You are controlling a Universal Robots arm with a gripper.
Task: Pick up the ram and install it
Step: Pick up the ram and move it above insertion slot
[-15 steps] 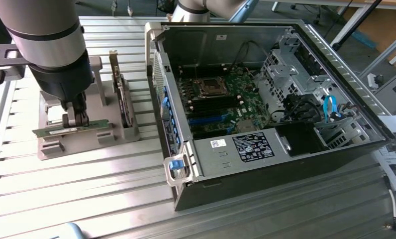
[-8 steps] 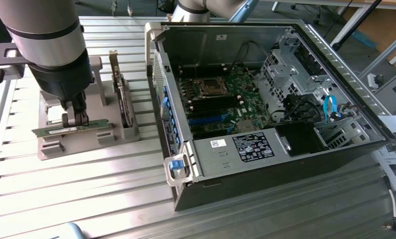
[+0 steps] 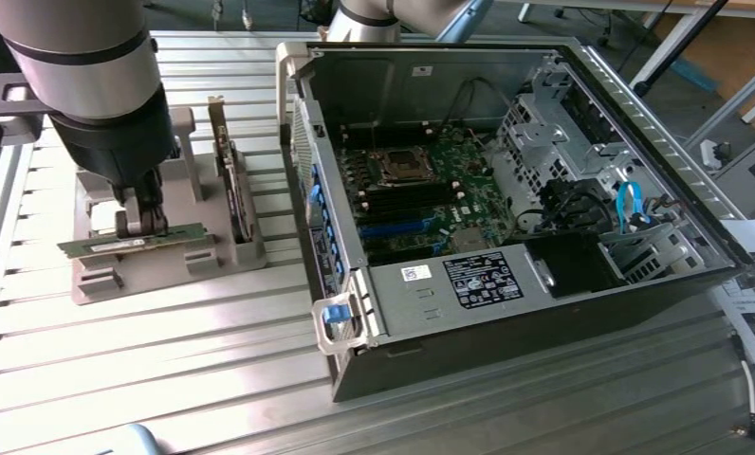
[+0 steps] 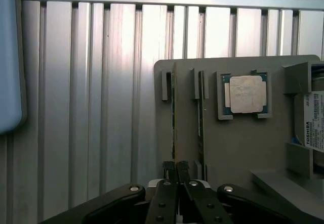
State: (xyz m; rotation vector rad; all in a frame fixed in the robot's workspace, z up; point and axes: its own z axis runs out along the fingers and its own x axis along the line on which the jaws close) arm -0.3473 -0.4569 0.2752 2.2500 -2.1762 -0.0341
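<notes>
"The ram, is that the green stick on the exterior view's left?"

"That's it. It's on edge at the grey holder, well apart from the open computer case on the right. I can't tell whether it's seated in its slot or just clear of it."

"What could go wrong?"

"I'd say a tilt. The hand has only a thin top edge to pinch, so the stick could swing or slip. One end could catch on the slot wall, or it could knock the other thin board just beside it. A crooked stick wouldn't line up with a socket inside the case either."

"How's the grip?"

"Almost fully closed. From the wrist, the fingertips squeeze the ram's edge between them, with nothing else touched. The processor chip lies farther along the holder, near but apart."
</notes>
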